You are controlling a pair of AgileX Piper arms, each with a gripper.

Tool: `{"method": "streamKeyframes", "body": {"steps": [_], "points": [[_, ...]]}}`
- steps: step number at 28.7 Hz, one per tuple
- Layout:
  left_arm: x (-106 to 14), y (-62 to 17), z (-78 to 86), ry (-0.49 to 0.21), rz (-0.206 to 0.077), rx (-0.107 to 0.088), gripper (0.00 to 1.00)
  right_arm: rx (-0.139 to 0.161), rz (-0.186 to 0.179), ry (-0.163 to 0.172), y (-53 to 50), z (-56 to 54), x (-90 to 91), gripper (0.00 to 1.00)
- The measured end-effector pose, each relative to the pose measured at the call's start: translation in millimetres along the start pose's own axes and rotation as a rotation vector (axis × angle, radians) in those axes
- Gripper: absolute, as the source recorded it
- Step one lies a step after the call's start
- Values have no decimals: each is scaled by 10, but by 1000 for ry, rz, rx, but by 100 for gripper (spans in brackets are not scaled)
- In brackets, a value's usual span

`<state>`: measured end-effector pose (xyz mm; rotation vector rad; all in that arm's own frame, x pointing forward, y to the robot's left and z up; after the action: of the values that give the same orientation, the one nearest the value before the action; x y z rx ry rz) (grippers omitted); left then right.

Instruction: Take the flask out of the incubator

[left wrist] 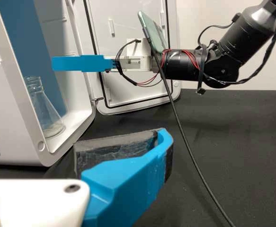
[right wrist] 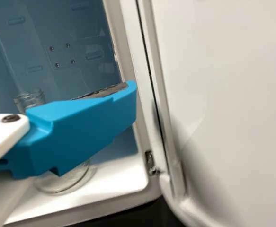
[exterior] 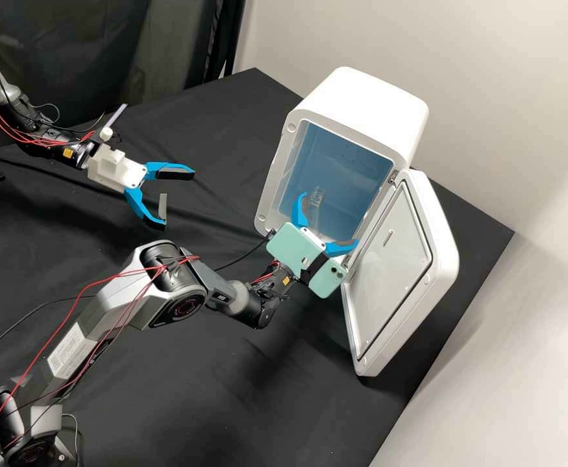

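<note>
- High view: a white incubator [exterior: 361, 104] stands at the far right of the desk [exterior: 232, 389], its blue-lined chamber open toward the arms.
- Its door [exterior: 400, 272] hangs wide open on the right side of the opening, with the inner panel facing the arms.
- The flask [exterior: 316, 196], clear and conical, stands upright on the chamber floor near the front lip, inside the incubator.
- The right jaws are spread wide at the chamber's mouth and grip nothing. One blue finger [exterior: 301, 211] reaches in just left of the flask, and the other lies toward the door's hinge edge.
- In the right wrist view a finger crosses in front of the flask and hides its middle. Whether it touches the glass I cannot tell.
- A mint-green block [exterior: 303, 256] sits on the right wrist, close before the opening.
- The left jaws hang above the desk well to the left of the incubator, wide open and empty.
- A black cable [exterior: 245, 253] trails from the right wrist onto the desk, and red wires [exterior: 102, 305] run along the arm.
- Black cloth covers the desk. A pale wall [exterior: 491, 65] stands behind the incubator and a dark curtain [exterior: 69, 52] hangs at the far left.
</note>
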<state>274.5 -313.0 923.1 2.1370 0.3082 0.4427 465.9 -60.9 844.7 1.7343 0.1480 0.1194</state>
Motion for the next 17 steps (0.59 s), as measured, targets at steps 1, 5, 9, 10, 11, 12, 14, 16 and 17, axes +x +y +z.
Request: {"method": "streamKeyframes", "body": {"steps": [1, 5, 9, 10, 11, 12, 14, 16, 17], "points": [[0, 0, 0, 0, 0, 0, 100, -22, -6, -10, -20, 7, 19, 100], [0, 0, 0, 0, 0, 0, 100, -157, -63, -45, -195, -2, 151, 100], [0, 0, 0, 0, 0, 0, 100, -287, -121, -82, -428, 31, 216, 100], [0, 0, 0, 0, 0, 0, 100, -332, -139, -93, -495, 40, 224, 100], [0, 0, 0, 0, 0, 0, 100, -359, -153, -95, -546, 46, 232, 100], [0, 0, 0, 0, 0, 0, 100, -375, -162, -95, -586, 51, 236, 100], [0, 0, 0, 0, 0, 0, 100, -408, -178, -93, -651, 62, 239, 100], [0, 0, 0, 0, 0, 0, 100, -422, -193, -99, -706, 87, 239, 100], [0, 0, 0, 0, 0, 0, 100, -422, -192, -103, -714, 104, 236, 100]]}}
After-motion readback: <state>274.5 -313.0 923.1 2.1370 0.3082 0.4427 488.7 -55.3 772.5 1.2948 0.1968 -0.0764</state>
